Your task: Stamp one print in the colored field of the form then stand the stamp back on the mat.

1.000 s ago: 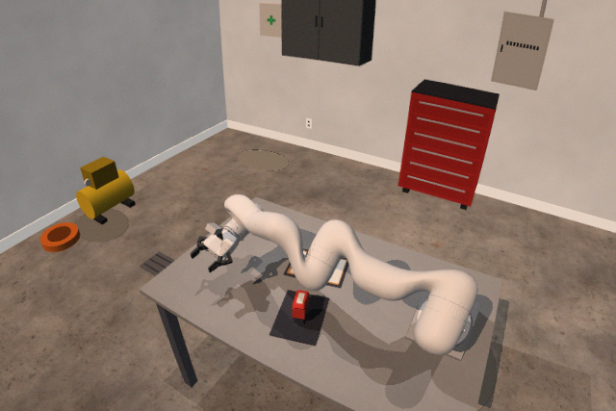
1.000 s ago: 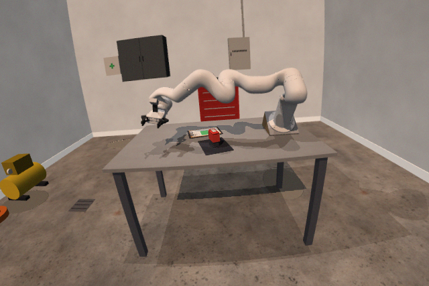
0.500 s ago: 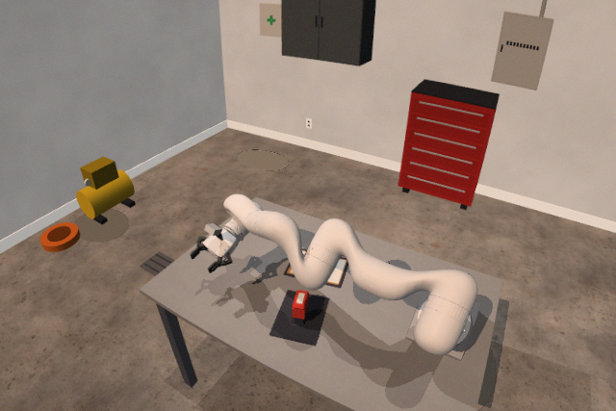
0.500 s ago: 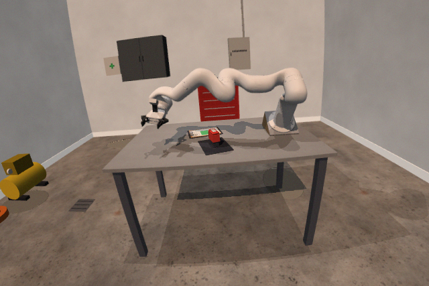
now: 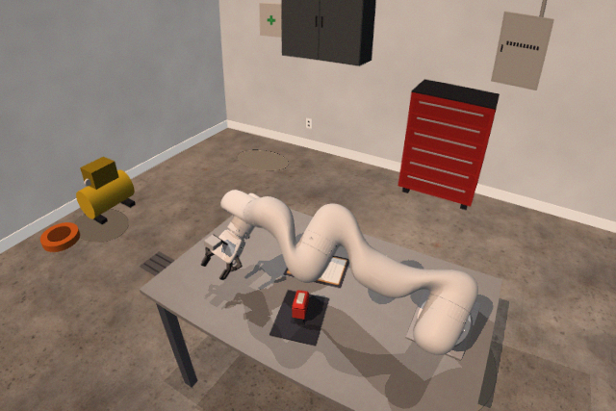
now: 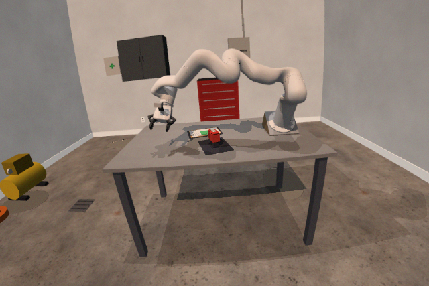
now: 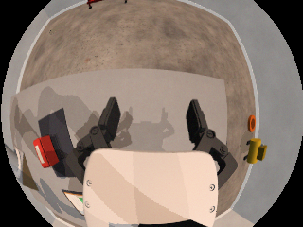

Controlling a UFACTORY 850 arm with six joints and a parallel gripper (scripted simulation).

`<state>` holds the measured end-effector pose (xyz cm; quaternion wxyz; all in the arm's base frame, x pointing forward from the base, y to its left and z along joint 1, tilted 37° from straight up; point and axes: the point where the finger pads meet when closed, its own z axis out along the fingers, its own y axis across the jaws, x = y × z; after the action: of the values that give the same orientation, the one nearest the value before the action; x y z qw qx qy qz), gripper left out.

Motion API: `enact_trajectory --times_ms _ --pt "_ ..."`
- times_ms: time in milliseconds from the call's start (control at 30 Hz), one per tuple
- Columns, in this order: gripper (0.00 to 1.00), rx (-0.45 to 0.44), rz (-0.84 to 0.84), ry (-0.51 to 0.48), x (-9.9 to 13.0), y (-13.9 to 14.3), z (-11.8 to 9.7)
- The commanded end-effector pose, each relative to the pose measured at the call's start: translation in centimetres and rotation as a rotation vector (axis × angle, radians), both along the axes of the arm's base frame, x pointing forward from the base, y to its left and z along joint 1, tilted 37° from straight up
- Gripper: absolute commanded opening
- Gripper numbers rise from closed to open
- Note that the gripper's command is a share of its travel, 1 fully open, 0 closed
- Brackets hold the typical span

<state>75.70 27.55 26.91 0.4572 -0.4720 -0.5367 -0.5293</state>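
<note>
The red stamp [image 5: 299, 303] stands upright at the middle of the dark mat [image 5: 299, 317] on the grey table. It also shows in the exterior view [image 6: 214, 135] and at the left edge of the wrist view [image 7: 44, 151]. The form on its clipboard [image 5: 328, 270] lies just behind the mat, partly hidden by my arm; its green field [image 6: 204, 132] shows in the exterior view. My gripper [image 5: 218, 266] [image 6: 158, 125] is open and empty. It hangs above the table's far left part, well to the left of the stamp and apart from it.
My arm arcs over the form from its base [image 5: 440, 326] at the table's right end. A red tool chest [image 5: 448, 141] stands by the back wall. A yellow compressor [image 5: 103, 189] and an orange ring [image 5: 60, 236] are on the floor at left.
</note>
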Motion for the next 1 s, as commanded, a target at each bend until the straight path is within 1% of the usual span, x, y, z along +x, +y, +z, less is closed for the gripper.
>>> enact_trajectory --times_ms 0,33,67,100,167,200,233,267,367,433,467,500,533,567,600,667,700,733,800,867,967 --pt "1.00 -0.151 -0.030 -0.016 -2.4 -0.8 -0.9" --pt "1.00 -0.230 -0.020 -0.028 -4.4 -1.5 -1.5" --pt "1.00 -0.230 -0.020 -0.028 -4.4 -1.5 -1.5" --pt "1.00 -0.308 -0.007 -0.044 -6.5 -2.3 -2.2" --pt "1.00 -0.308 -0.007 -0.044 -6.5 -2.3 -2.2" --pt "1.00 -0.384 0.009 -0.061 -8.8 -3.3 -2.9" --pt "1.00 -0.384 0.009 -0.061 -8.8 -3.3 -2.9" --pt "1.00 -0.457 0.029 -0.081 -11.1 -4.3 -3.6" --pt "1.00 -0.457 0.029 -0.081 -11.1 -4.3 -3.6" --pt "1.00 -0.588 0.073 -0.124 -15.9 -6.5 -4.8" --pt "1.00 -0.588 0.073 -0.124 -15.9 -6.5 -4.8" --pt "1.00 -0.645 0.097 -0.146 -18.1 -7.5 -5.3" --pt "1.00 -0.645 0.097 -0.146 -18.1 -7.5 -5.3" --pt "1.00 -0.696 0.121 -0.167 -20.3 -8.5 -5.8" --pt "1.00 -0.696 0.121 -0.167 -20.3 -8.5 -5.8" --pt "1.00 -0.777 0.163 -0.206 -23.9 -10.3 -6.6" --pt "1.00 -0.808 0.181 -0.222 -25.3 -11.0 -6.9" --pt "1.00 -0.808 0.181 -0.222 -25.3 -11.0 -6.9" --pt "1.00 -0.851 0.208 -0.246 -27.4 -12.0 -7.4" --pt "1.00 -0.873 0.222 -0.259 -28.5 -12.5 -7.6" --pt "1.00 -0.877 0.225 -0.262 -28.7 -12.6 -7.6"
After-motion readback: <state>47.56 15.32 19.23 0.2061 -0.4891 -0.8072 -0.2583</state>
